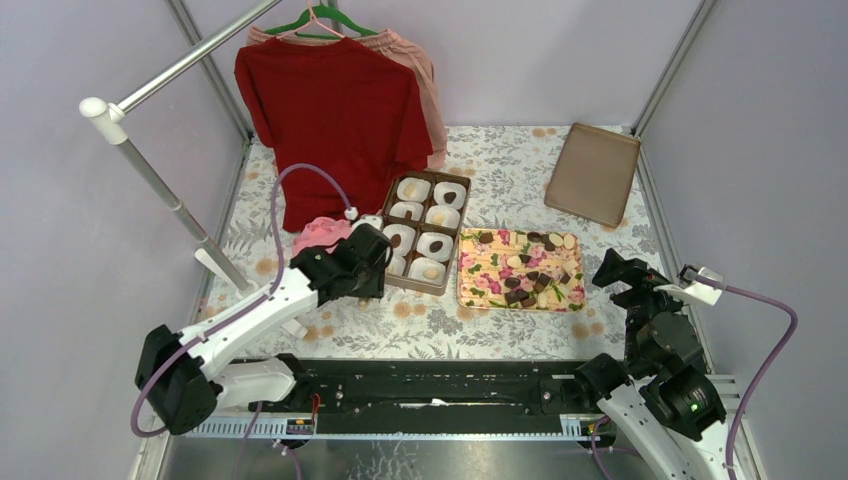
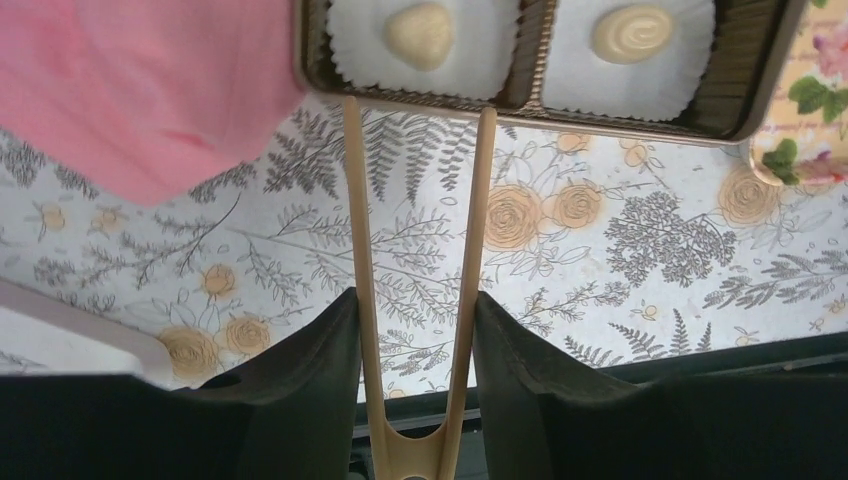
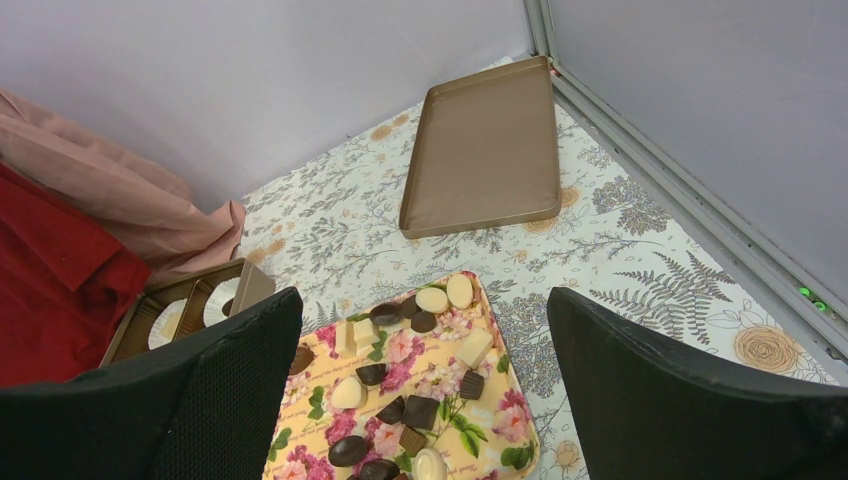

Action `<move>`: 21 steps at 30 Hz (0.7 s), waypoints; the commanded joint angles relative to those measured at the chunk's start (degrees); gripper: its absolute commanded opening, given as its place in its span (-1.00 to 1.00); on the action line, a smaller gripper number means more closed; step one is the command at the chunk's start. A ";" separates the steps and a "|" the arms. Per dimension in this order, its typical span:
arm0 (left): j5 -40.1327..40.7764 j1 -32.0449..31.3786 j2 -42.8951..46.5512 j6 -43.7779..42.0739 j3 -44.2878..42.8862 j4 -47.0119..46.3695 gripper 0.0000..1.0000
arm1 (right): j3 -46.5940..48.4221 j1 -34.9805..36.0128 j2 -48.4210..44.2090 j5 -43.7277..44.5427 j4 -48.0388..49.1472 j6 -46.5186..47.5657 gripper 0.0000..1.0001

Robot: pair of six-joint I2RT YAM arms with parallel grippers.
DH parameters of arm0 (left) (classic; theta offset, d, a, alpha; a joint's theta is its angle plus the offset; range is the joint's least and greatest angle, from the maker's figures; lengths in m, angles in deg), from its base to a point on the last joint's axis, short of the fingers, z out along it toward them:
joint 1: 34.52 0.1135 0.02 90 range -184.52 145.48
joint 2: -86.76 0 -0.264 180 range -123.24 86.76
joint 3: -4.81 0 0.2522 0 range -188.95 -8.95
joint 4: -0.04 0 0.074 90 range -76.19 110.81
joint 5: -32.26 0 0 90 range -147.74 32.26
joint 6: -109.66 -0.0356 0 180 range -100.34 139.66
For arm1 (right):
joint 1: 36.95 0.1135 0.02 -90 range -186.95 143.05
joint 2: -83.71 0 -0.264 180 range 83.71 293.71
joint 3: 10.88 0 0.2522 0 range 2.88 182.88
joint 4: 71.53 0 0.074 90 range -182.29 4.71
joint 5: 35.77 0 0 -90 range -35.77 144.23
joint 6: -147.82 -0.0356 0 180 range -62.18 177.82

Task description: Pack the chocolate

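**Left arm reaches out with a tool in its grip; right arm stands folded, jaws wide**

The left arm [image 1: 255,310] stretches low from its base toward the middle, with the white forearm slanting forward and the black wrist [image 1: 345,265] held out ahead. The left jaws are pressed partway closed on a pair of slim tongs [image 2: 361,250], with one black finger [image 2: 300,400] on each outer side and the two prongs spread apart in front. The right arm [image 1: 665,350] stands folded near its own base, elbow raised and wrist pointing forward about level. The right jaws gape fully and are empty between their dark fingers [image 3: 180,400].
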 commanded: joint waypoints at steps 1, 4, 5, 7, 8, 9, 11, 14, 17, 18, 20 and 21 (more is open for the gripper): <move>5.54 0.65 4.87 10.41 4.87 -0.65 -0.02 | 0.01 0.13 0.71 0.43 1.97 0.34 1.00; 5.38 0.73 7.31 14.29 8.48 -0.71 0.02 | -0.02 0.23 0.54 0.37 1.89 0.29 1.00; 5.19 0.72 7.84 15.16 9.56 -0.91 0.02 | 0.02 0.20 0.51 0.41 1.88 0.24 1.00; 4.54 0.72 8.56 16.43 11.88 -2.23 0.03 | 0.02 0.25 0.43 0.41 1.82 0.17 1.00; 4.30 0.70 8.75 16.91 13.01 -3.19 0.03 | -0.02 0.19 0.36 0.35 1.91 0.13 1.00; 3.93 0.72 8.75 17.30 14.12 -4.51 0.04 | 0.05 0.24 0.35 0.30 1.94 0.15 1.00; 3.75 0.74 8.34 18.10 15.82 -6.54 0.06 | 0.00 0.19 0.43 0.25 1.98 0.15 1.00; 4.16 0.73 6.87 18.73 18.04 -9.46 0.08 | -0.02 0.18 0.45 0.01 1.77 -0.07 1.00; 4.52 0.73 5.13 19.16 19.95 -12.66 0.10 | 0.06 0.25 0.77 -0.60 1.79 -0.30 1.00; 4.88 0.73 4.61 19.26 20.40 -13.74 0.11 | 0.07 0.25 0.97 -1.00 1.83 -0.33 1.00; 5.51 0.82 3.58 19.35 21.16 -15.51 0.16 | 0.09 0.25 1.69 -1.69 2.05 -0.59 1.00; 5.85 0.83 2.87 19.39 21.34 -16.25 0.21 | 0.21 0.23 2.18 -2.07 2.00 -0.83 1.00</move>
